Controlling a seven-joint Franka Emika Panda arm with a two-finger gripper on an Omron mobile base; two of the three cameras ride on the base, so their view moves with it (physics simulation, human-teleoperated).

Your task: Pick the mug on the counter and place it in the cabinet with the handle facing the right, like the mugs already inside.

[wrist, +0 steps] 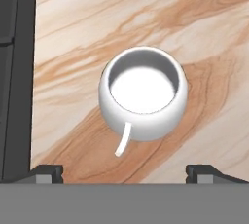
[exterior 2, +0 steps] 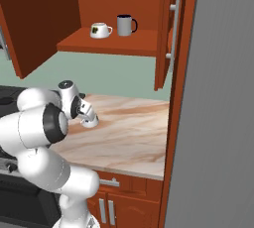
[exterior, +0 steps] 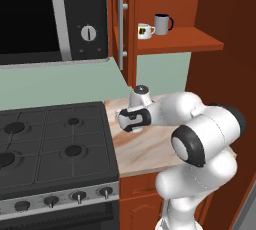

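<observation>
Between and beyond the wide-spread fingers (wrist: 47, 171), the mug (wrist: 143, 94) stands on the counter (wrist: 204, 33).

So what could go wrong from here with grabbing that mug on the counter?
The end effector is open above the mug, whose thin handle points toward it; a finger could hit the loop. The stove edge sits close beside it. Later, the shelf's two mugs leave limited room.

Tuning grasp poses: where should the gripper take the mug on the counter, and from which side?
Probably from straight above, on the rim. The mug stands upright and open on the counter, apart from the stove, and the open gripper is above it already. Put one finger inside and one outside the wall, away from the thin handle, which looks too slim to pinch.
</observation>
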